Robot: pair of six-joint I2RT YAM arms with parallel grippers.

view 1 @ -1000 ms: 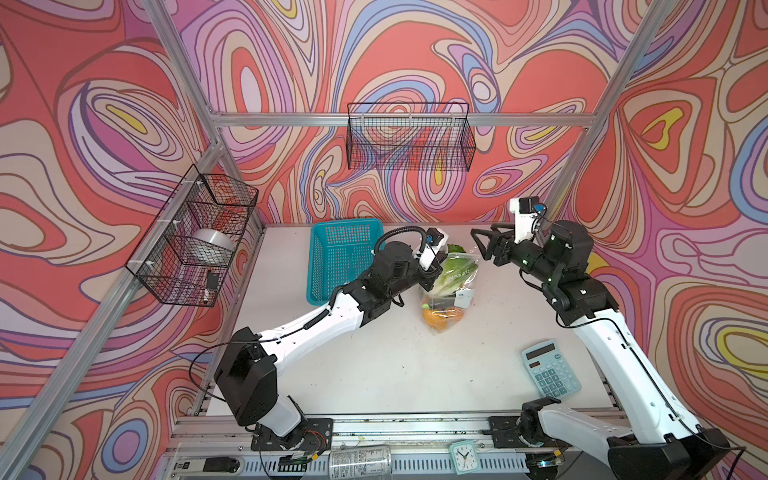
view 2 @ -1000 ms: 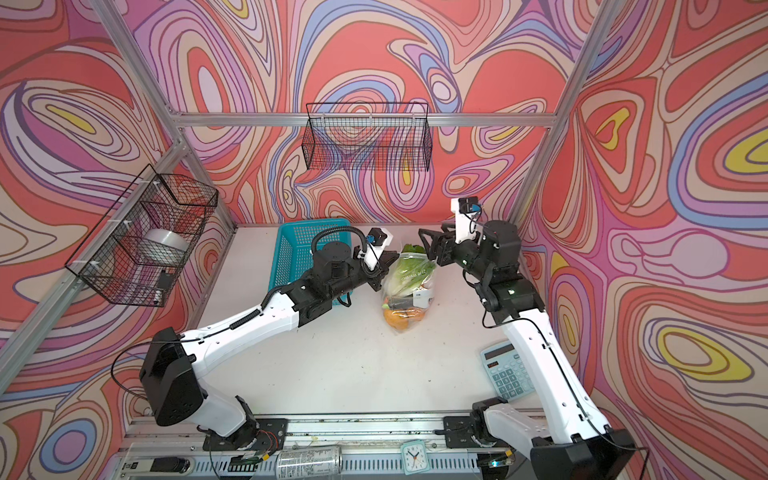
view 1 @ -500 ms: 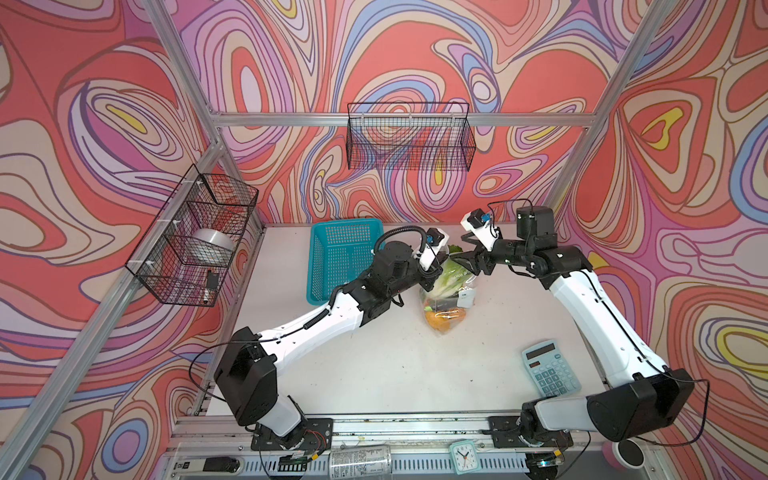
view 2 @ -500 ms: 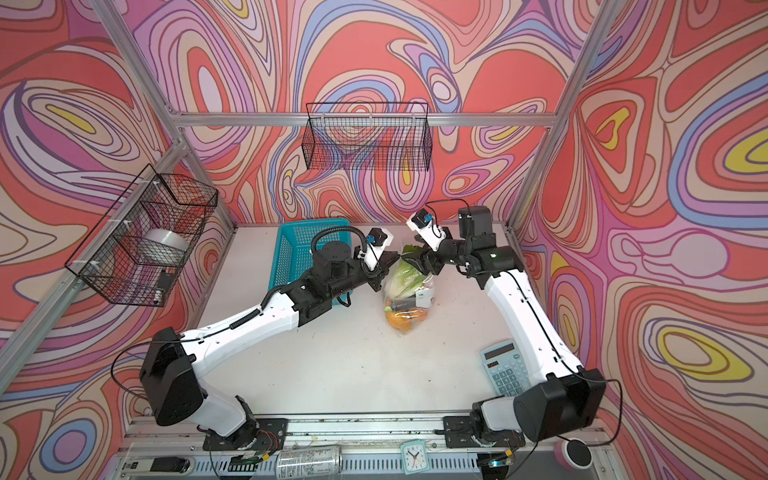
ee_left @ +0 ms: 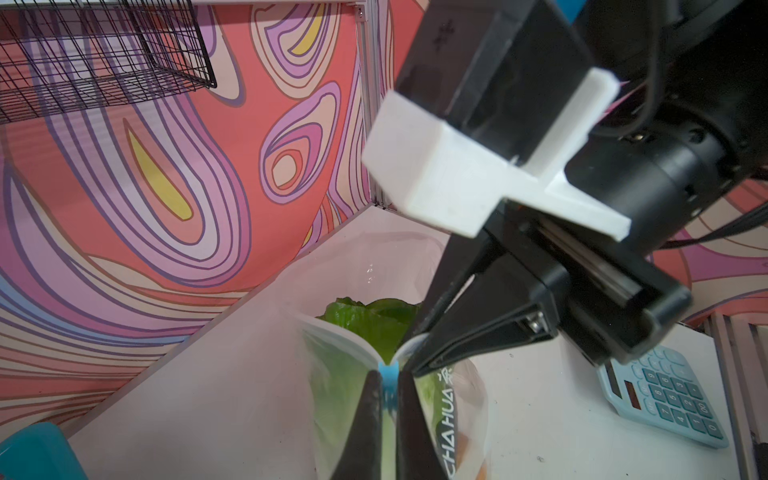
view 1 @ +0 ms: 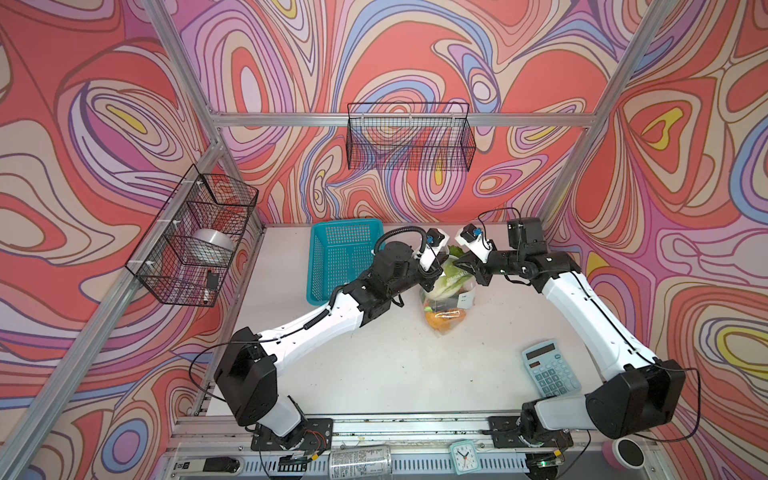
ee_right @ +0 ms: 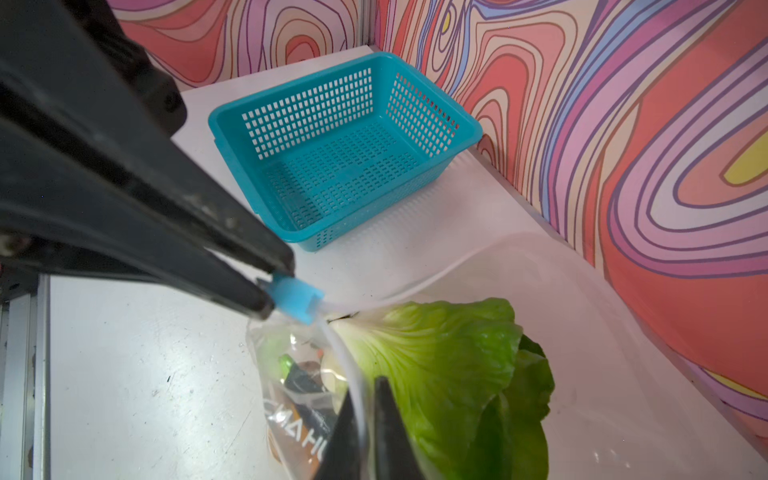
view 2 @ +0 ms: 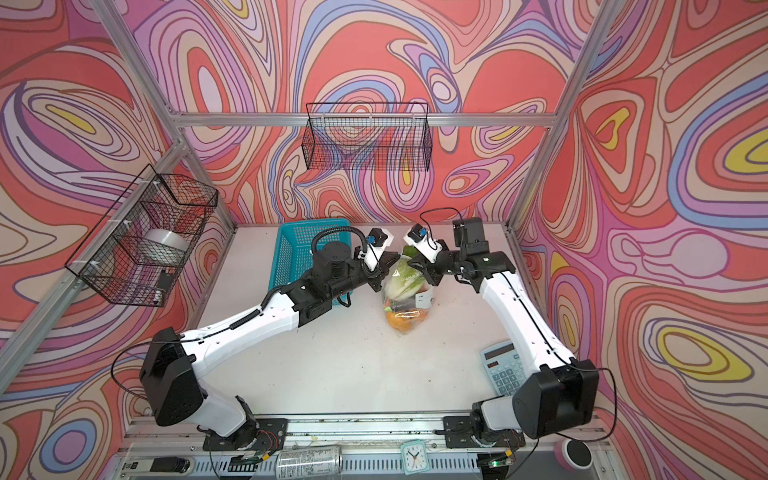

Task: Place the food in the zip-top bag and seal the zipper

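The clear zip-top bag [view 1: 451,291] [view 2: 409,291] stands on the white table, filled with food. A green-white cabbage [ee_right: 436,365] [ee_left: 370,324] pokes out of its open mouth, and an orange piece [view 1: 446,320] lies at the bottom. My left gripper [ee_left: 389,376] [view 1: 438,272] is shut on the zipper's light-blue slider tab [ee_right: 297,301] at one end of the mouth. My right gripper [ee_right: 368,384] [view 1: 460,265] is shut on the bag's mouth edge, right beside the slider. The zipper strip [ee_right: 374,299] curves away, still apart.
An empty teal mesh basket [view 1: 340,257] sits just left of the bag, behind my left arm. A light-blue calculator [view 1: 550,368] lies at the front right. Wire baskets [view 1: 409,137] [view 1: 195,237] hang on the back and left walls.
My right arm swung in from a raised pose to the bag's mouth and its jaws closed on the edge. The left gripper stayed shut on the slider.
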